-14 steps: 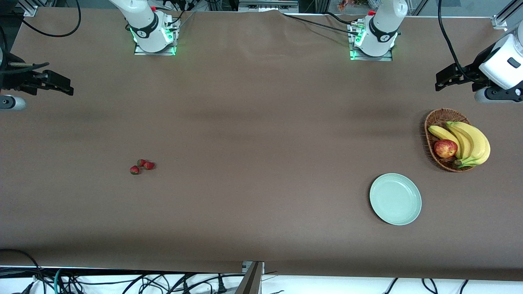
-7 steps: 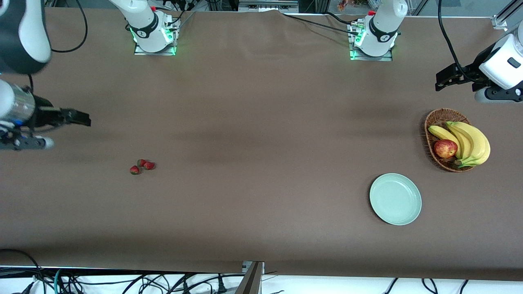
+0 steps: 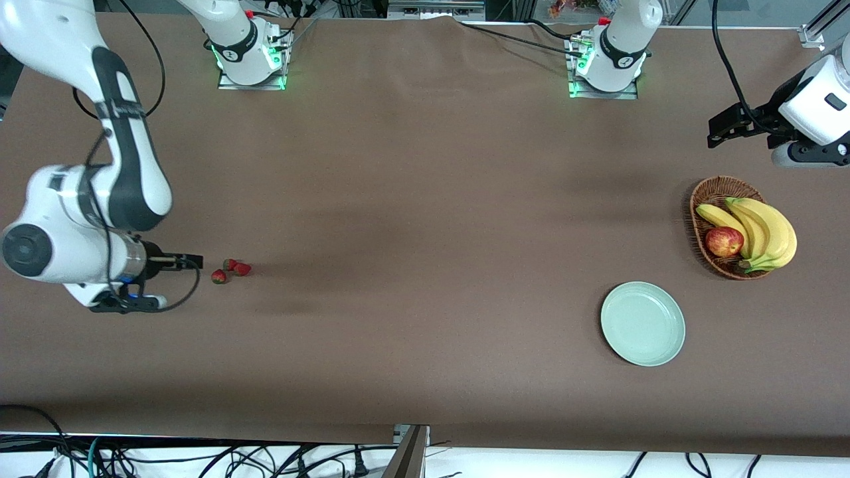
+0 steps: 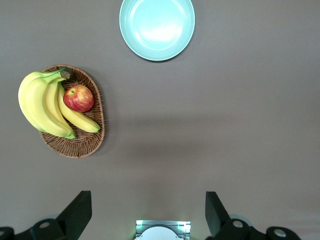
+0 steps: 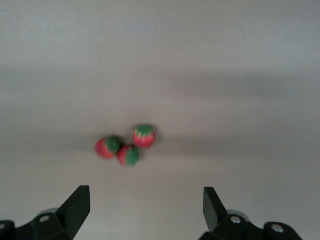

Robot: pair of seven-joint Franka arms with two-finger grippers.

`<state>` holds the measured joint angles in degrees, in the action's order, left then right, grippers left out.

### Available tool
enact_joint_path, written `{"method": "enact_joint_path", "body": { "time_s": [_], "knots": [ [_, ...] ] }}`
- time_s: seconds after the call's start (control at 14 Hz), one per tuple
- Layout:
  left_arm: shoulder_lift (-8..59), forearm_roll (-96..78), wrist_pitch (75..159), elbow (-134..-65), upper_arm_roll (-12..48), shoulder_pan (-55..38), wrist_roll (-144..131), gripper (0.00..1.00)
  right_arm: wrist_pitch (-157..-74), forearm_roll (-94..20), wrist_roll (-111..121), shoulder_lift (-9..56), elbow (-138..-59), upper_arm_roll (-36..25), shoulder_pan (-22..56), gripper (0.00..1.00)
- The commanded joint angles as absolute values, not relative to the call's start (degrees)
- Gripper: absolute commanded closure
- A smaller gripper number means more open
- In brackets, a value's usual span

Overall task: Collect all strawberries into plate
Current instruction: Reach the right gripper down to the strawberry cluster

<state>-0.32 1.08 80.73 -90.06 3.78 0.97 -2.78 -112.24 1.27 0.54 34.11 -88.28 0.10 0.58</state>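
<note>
Nearby, basket (image 3: 705, 226) with bananas (image 3: 764, 232), apple (image 3: 724, 241) beside plate (image 3: 643, 323).

a brown cloth-covered table (image 3: 425, 199) with black cables (image 3: 199, 458) hanging along its near edge.

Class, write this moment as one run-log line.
right hand: open, beside strawberries | left hand: open, waiting above basket | plate: no strawberries

No legible text, label, brand, number or sign appears in any view. The dark bands on the two arm bases carry small pale marks, too small to read.
</note>
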Motion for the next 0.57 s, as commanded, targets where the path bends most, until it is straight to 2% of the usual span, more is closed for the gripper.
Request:
{"method": "enact_joint_path", "body": {
  "time_s": [0.0,0.14,0.5],
  "knots": [
    [0.1,0.1,79.5,-88.5,4.0,1.4,-2.4,0.0,-120.2,1.9,0.1,35.1,-92.6,0.4,0.6,0.0],
    [0.1,0.1,79.5,-88.5,4.0,1.4,-2.4,0.0,-124.4,2.2,0.2,37.1,-93.7,0.4,1.0,0.0],
    [0.0,0.1,79.5,-88.5,4.0,1.4,-2.4,0.0,-127.4,2.2,-0.3,39.5,-93.7,0.3,0.6,0.0]
  ]
}}
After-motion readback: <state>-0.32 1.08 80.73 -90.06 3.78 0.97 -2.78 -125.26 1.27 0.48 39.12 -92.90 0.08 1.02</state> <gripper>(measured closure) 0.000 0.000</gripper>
